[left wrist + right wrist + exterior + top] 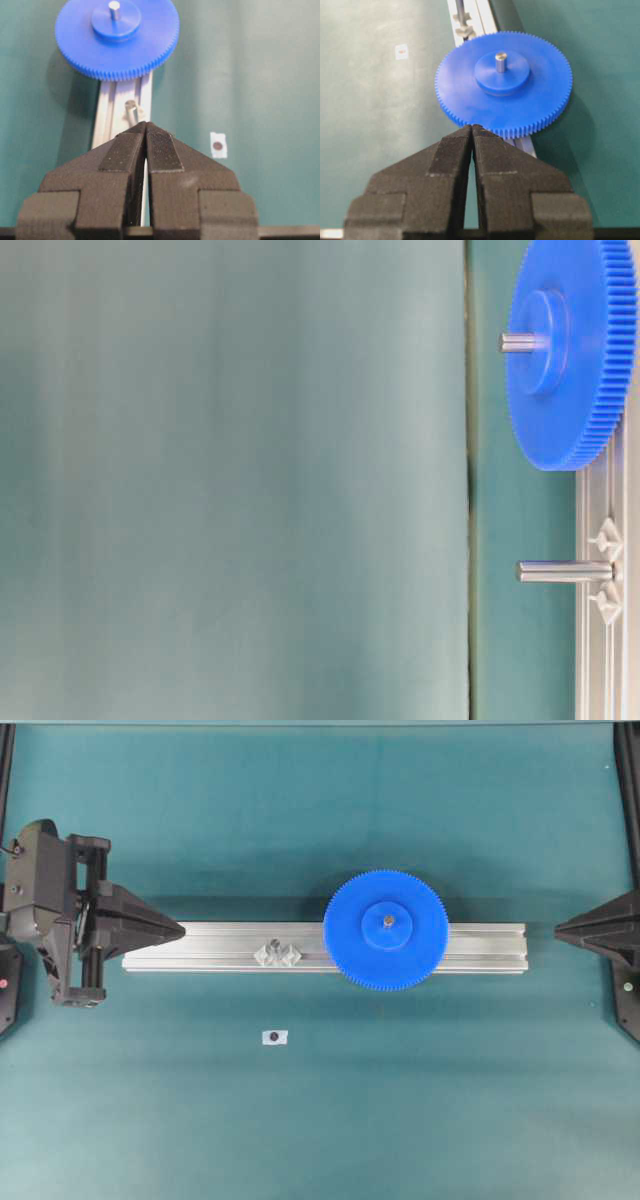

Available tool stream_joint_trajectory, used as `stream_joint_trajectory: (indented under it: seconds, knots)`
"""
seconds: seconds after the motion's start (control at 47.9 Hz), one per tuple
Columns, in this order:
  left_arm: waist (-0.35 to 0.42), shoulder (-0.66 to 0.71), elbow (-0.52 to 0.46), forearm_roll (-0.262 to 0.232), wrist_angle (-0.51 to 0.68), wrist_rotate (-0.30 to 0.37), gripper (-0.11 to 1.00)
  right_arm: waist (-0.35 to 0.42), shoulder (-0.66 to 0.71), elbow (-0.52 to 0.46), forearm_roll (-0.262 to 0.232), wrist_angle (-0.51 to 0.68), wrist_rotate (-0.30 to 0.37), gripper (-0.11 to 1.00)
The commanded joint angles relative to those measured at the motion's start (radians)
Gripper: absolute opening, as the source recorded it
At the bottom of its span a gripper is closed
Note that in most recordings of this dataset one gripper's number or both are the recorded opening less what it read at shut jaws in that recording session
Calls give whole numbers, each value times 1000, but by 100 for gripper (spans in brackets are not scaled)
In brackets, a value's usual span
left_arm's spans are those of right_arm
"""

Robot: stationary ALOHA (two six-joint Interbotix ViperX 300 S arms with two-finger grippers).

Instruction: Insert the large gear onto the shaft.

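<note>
The large gear (350, 935), a bright-blue toothed disc, lies flat on the aluminium rail (200, 948). The shaft (387, 921) runs through its raised hub, and the silvery tip pokes out above the hub in the right wrist view (500, 60) and the table-level view (518, 342). My left gripper (178, 930) is shut and empty at the rail's left end, well apart from the gear (80, 35). My right gripper (560, 930) is shut and empty just past the rail's right end, its tips (472, 127) short of the gear's rim.
A shorter pin (272, 949) on clear diamond tabs stands bare on the rail between my left gripper and the gear. A small white sticker with a dark dot (274, 1037) lies on the green mat in front of the rail.
</note>
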Motion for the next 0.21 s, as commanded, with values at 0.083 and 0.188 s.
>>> stream_joint_trajectory:
  seconds: [0.083, 0.188]
  knots:
    - [8, -2, -25, 2, -11, 0, 1, -2, 8, -11, -2, -6, 8, 12]
    - [11, -2, -23, 2, -11, 0, 1, -2, 8, -11, -2, -6, 8, 12]
